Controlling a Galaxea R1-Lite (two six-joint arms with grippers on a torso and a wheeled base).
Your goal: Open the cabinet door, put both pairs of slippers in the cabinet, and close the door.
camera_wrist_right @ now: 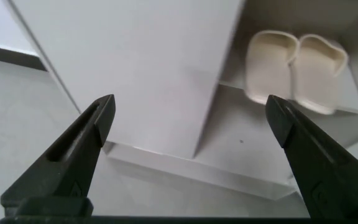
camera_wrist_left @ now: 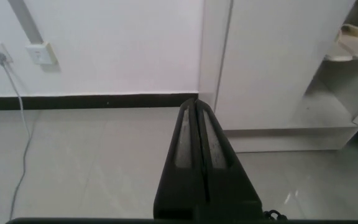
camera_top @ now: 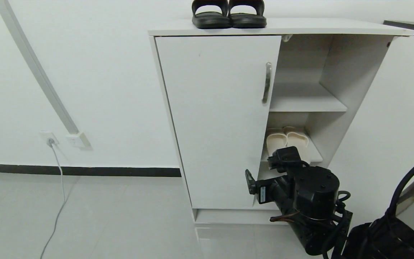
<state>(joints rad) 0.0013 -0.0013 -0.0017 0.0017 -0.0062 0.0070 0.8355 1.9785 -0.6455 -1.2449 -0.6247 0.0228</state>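
Observation:
A white cabinet (camera_top: 214, 122) stands against the wall, its left door shut and its right door (camera_top: 394, 118) swung wide open. On the cabinet top sits a pair of black slippers (camera_top: 228, 14). A cream pair of slippers (camera_top: 286, 141) lies on the lower shelf inside the open half, also seen as the cream pair (camera_wrist_right: 297, 68) and the cream pair (camera_wrist_left: 352, 42). My right gripper (camera_top: 264, 169) hangs low before the cabinet, open and holding nothing (camera_wrist_right: 190, 102). My left gripper (camera_wrist_left: 196, 102) is shut and empty, over the floor left of the cabinet.
The upper shelf (camera_top: 307, 102) inside is bare. A metal handle (camera_top: 267, 82) runs down the shut door's edge. A wall socket (camera_top: 50, 140) with a grey cable trailing onto the tiled floor is at the left, under a slanted conduit (camera_top: 34, 64).

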